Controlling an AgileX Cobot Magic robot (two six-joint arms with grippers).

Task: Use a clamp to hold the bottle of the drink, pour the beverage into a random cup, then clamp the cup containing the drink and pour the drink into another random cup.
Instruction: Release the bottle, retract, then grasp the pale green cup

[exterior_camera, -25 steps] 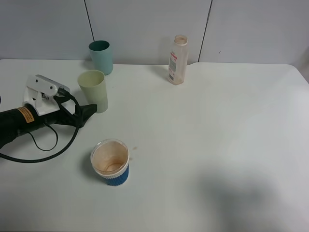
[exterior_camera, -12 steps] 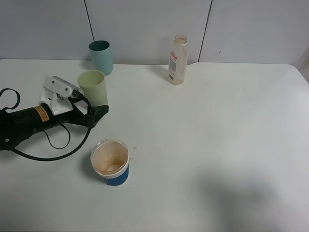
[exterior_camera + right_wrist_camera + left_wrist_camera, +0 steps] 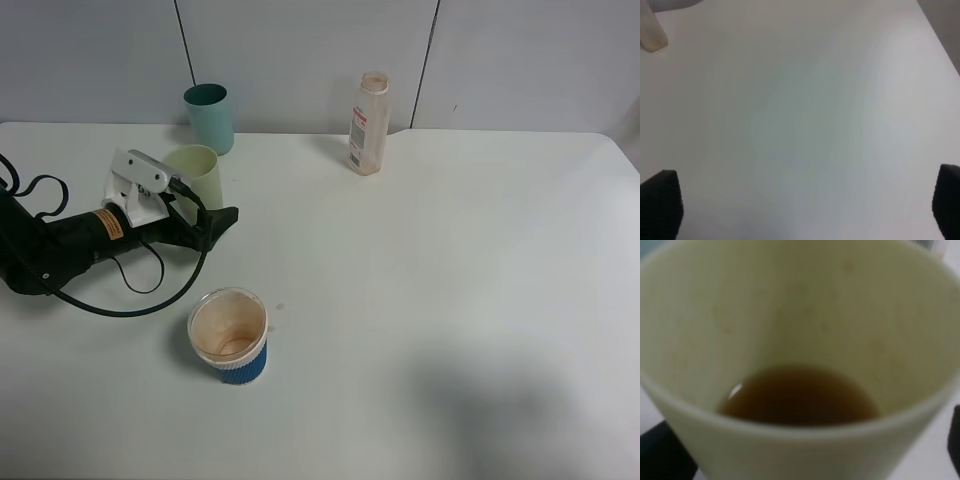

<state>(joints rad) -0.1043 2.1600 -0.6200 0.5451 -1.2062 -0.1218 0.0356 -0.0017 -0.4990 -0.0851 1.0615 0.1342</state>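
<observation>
A pale yellow-green cup (image 3: 196, 175) stands at the left of the table; the left wrist view shows brown drink (image 3: 797, 397) in its bottom. My left gripper (image 3: 212, 203) is open and straddles this cup, with one finger (image 3: 224, 215) on the cup's near side and the other hidden behind it. In the left wrist view the dark fingertips (image 3: 662, 452) sit at the frame's edges beside the cup wall (image 3: 790, 305). The drink bottle (image 3: 368, 110) stands upright at the back. My right gripper (image 3: 800, 200) is open over bare table and is out of the exterior view.
A teal cup (image 3: 209, 117) stands behind the yellow-green cup, near the wall. A blue-sleeved cup (image 3: 229, 335) with brownish residue inside stands nearer the front. The bottle's base (image 3: 651, 34) shows in a corner of the right wrist view. The left arm's cable (image 3: 120, 300) hangs in loops over the table.
My left arm has moved right and toward the back, and its open fingers have slid around the yellow-green cup. The cups and bottle have not moved.
</observation>
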